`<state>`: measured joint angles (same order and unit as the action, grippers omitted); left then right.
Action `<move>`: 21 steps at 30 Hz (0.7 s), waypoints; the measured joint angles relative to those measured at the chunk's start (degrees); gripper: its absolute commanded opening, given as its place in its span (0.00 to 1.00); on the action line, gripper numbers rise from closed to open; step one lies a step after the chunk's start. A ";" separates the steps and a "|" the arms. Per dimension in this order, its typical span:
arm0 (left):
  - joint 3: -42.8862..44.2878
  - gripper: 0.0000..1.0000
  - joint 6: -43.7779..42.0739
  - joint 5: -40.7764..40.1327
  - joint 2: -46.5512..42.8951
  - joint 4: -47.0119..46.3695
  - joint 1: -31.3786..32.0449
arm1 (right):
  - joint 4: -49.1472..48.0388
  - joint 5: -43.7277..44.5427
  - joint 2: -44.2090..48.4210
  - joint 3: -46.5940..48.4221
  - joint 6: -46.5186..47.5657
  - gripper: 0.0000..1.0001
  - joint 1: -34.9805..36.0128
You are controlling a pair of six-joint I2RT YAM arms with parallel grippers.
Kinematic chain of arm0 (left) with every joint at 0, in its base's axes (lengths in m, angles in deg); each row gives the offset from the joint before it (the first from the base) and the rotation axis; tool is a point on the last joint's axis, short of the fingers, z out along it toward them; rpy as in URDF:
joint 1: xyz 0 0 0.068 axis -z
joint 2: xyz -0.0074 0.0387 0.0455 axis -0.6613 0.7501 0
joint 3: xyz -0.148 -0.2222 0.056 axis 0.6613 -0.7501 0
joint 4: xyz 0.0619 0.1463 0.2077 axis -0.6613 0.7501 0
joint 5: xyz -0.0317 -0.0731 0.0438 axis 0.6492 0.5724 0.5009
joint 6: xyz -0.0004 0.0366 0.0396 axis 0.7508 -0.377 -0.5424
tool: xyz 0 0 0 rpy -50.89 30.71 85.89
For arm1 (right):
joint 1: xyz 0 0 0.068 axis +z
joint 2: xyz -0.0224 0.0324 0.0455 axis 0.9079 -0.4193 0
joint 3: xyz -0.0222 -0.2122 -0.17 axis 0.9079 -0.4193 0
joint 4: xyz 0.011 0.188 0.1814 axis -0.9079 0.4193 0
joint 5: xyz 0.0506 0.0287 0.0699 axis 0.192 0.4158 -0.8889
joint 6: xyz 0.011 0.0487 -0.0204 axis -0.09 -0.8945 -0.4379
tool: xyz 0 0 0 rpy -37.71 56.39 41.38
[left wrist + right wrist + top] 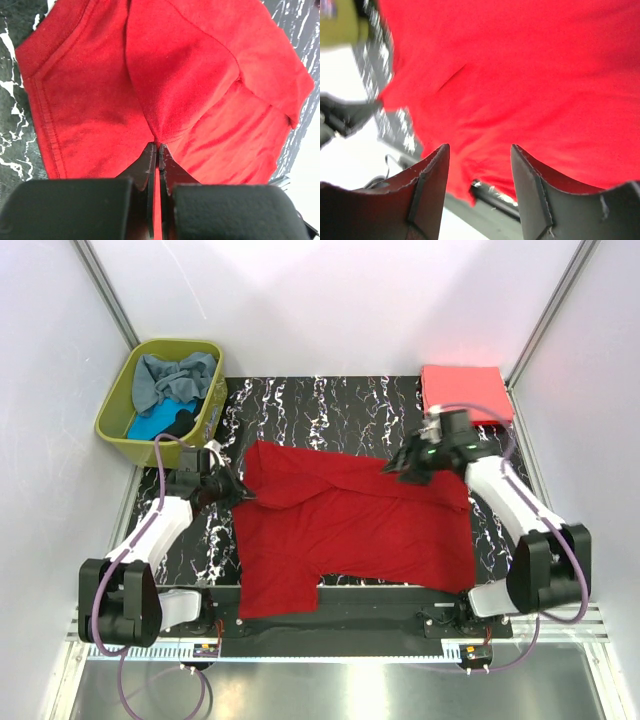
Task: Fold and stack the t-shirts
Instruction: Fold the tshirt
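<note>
A large dark red t-shirt [350, 530] lies spread on the black marbled table, its top edge partly folded over. My left gripper [238, 495] is shut on a pinch of the shirt's left edge; the left wrist view shows the cloth [165, 85] rising from the closed jaws [158, 146]. My right gripper [400, 468] is open above the shirt's upper right part; the right wrist view shows red cloth [530, 75] beyond the spread fingers [432, 170], nothing between them. A folded coral-pink shirt [465, 392] lies at the back right.
An olive-green basket [118, 420] at the back left holds grey-blue [175, 375], turquoise [152, 423] and black [182, 422] shirts. White walls stand close on both sides. The table's front edge carries a metal rail [330, 645].
</note>
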<state>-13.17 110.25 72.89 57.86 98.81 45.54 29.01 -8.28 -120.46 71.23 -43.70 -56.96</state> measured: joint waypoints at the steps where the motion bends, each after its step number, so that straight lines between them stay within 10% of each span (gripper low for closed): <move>1: 0.02 0.00 0.13 0.11 -0.24 0.11 0.00 | -1.88 -1.07 -0.59 -0.96 -1.29 0.57 2.25; 9: 9.42 0.00 0.74 0.72 7.43 -4.00 0.00 | -18.23 -5.33 -14.47 -3.41 -12.96 0.21 19.28; 21: 22.53 0.00 1.38 2.56 27.65 -13.16 0.07 | -31.06 -4.26 -30.38 4.20 -23.85 0.34 26.14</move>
<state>9.37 111.62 75.45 85.51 85.65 45.61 -2.05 -12.55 -150.84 75.42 -67.55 -30.82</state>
